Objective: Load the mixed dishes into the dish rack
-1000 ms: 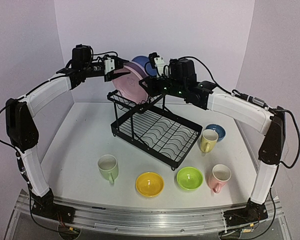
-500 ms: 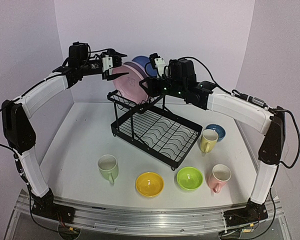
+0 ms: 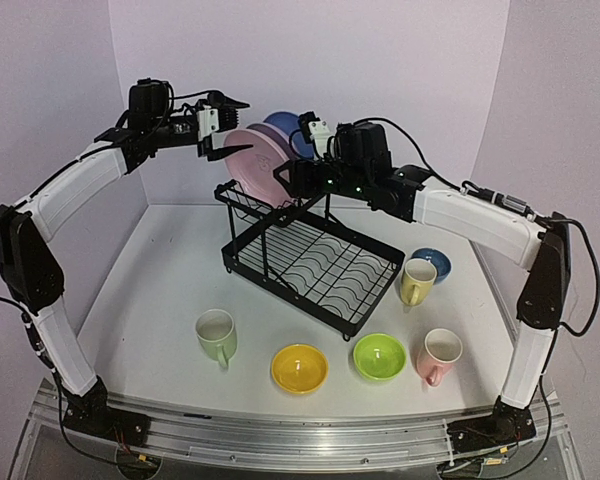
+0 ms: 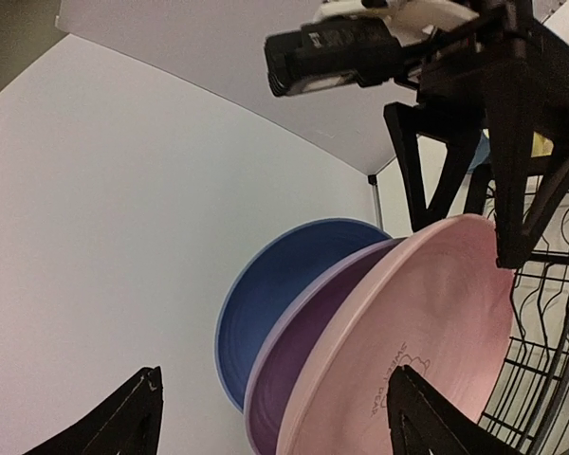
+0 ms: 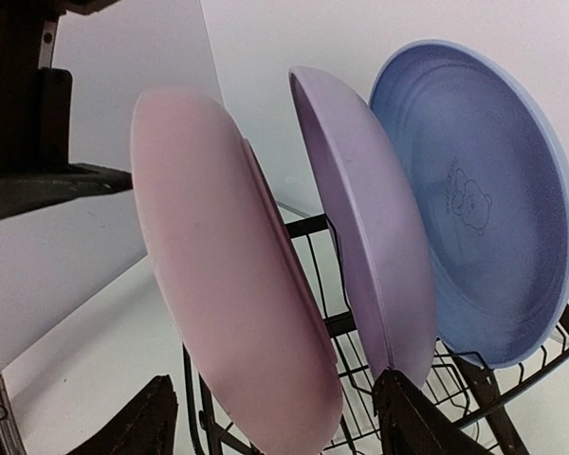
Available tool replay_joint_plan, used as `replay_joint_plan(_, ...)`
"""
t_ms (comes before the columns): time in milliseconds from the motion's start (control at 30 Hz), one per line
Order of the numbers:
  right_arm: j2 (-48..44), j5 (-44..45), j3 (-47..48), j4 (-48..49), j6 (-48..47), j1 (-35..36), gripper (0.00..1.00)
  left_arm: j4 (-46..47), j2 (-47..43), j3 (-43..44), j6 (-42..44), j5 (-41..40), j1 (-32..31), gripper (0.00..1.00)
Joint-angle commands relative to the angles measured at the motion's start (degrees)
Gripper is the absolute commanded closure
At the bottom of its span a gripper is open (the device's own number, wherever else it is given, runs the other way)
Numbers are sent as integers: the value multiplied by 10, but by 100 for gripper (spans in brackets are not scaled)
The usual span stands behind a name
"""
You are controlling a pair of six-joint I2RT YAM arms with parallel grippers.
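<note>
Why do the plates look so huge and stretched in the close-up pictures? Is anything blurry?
Left wrist: the wide lens up close stretches the pink plate, still sharp. Right wrist: same stretching, its fingers only dark shapes. Top: soft even light, nothing blurry.

One dish rack, three plates, three mugs and probably three bowls: yellow bowl, lime bowl, and a blue bowl only half showing.

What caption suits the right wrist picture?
Pink plate, lavender plate and blue plate stand on edge in the black wire dish rack, framed by the open right gripper.
</note>
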Motion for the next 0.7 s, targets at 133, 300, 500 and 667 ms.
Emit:
replay_joint_plan(133, -66, 2, -18, -9, -3, 3, 12, -49, -80, 16, -84, 13, 0, 14)
replay_joint_plan(300, -105, -7, -27, -32, 5, 3, 8, -69, -113, 10, -149, 9, 0, 9)
replay_joint_plan(500, -171, -25, -54, -75, 34, 3, 8, -140, -147, 21, -233, 12, 0, 8)
replay_joint_plan(667, -241, 17, -105, -175, 67, 3, 8, -257, -187, 7, -278, 11, 0, 13)
